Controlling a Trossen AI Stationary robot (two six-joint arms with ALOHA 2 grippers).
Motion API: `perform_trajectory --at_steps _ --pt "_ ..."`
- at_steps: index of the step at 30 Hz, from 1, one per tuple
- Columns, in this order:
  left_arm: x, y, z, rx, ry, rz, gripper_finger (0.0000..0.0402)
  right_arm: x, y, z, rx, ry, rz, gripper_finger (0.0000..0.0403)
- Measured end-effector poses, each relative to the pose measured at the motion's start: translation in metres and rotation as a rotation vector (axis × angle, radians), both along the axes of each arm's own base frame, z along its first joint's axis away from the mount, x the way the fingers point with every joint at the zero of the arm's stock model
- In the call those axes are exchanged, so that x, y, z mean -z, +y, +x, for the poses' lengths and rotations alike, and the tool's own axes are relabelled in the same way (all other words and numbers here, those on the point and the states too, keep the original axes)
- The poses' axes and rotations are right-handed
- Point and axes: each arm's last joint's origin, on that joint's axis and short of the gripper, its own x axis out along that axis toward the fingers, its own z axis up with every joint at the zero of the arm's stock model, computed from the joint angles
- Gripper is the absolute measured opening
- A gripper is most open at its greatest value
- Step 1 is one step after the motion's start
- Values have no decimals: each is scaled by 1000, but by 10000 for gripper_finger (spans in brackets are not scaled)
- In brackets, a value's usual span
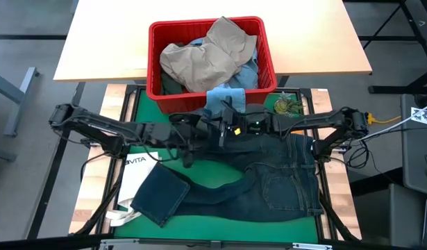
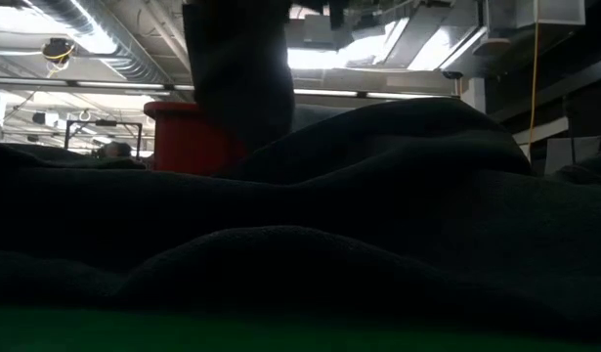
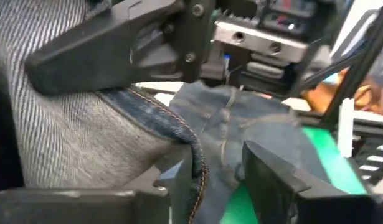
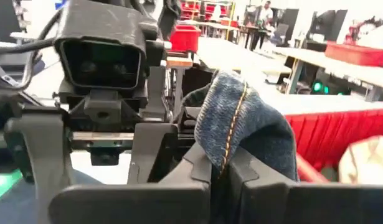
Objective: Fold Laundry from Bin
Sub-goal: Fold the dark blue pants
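Note:
Dark navy jeans lie spread on the green mat, with one leg folded over at the near left. Both grippers meet above the jeans' far edge, just in front of the red bin. My right gripper is shut on a raised fold of the denim. My left gripper faces it, open, with the stitched denim edge in its gap. The bin holds tan trousers and other laundry. A light blue cloth hangs over its near rim. My left gripper has the denim's stitched edge lying against the inner side of one finger, while the other finger stands clear of it. My right gripper pinches a fold of the jeans with an orange-stitched seam between its two fingers. It comes level from the table's right. The fold stands up above the fingers, and the rest of the jeans lies on the mat.
A white tote bag lies on the mat's left, partly under the folded leg. A small green-yellow object sits at the mat's far right corner. In the low view, dark denim fills the foreground, with the bin behind.

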Motion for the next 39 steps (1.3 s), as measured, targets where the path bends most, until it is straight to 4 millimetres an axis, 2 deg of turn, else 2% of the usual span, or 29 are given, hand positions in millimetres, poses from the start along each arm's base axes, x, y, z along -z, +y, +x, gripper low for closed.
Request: perform_trajectory --at_steps 6,12,21,32,35,39 --pt "-19 -14 -18 53 -74 -13 153 -24 1 2 -12 -3 -69 7" --pt "-24 -29 -26 110 -92 -19 150 -38 2 2 -48 -21 -104 5" --pt "-11 -68 -27 253 -40 -30 149 -39 2 2 -60 3 -120 4" --pt "12 -118 -37 240 40 -90 149 -35 3 3 -110 36 -116 4" --pt "11 -122 -43 201 30 -32 149 -36 1 2 -99 41 -116 4" --pt "2 -117 -50 85 -12 115 149 -38 0 0 -89 54 -116 4"
